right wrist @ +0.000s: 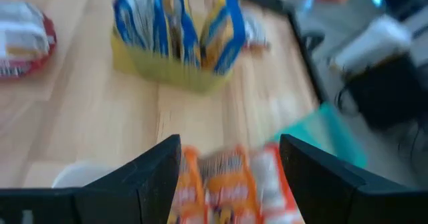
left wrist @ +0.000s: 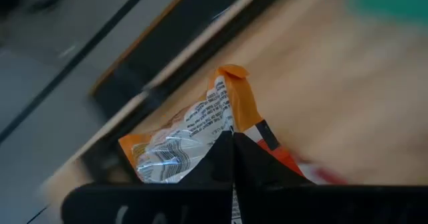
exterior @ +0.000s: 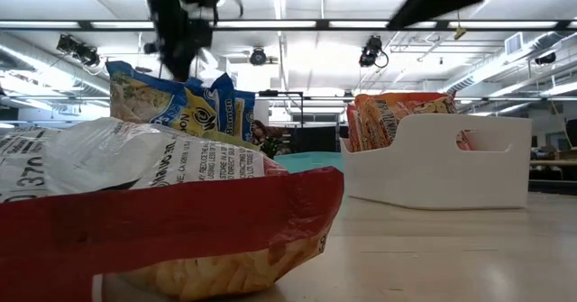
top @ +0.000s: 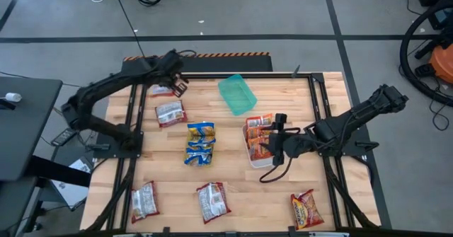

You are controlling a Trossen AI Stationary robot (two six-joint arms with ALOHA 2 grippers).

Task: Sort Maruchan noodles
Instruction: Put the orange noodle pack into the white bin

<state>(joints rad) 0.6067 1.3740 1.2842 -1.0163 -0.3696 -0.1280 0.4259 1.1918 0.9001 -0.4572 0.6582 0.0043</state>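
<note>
Crinkly orange-and-silver ramen packet (left wrist: 200, 134), upper left of high view, pinched in left gripper (left wrist: 232, 150). Right gripper (right wrist: 231, 164), fingers apart, over white tray (top: 256, 158) of orange packets (top: 259, 122).

We're looking down on the left gripper (top: 175, 86) pinching shut on an orange packet (top: 163, 90) at the table's (top: 283, 194) far left corner. The right gripper (top: 274, 134) is hovering, jaws apart, over the white tray (top: 255, 158) of orange packets. Blue packets (top: 200, 143) are sitting mid-table beside the tilted green tray (top: 236, 94).
</note>
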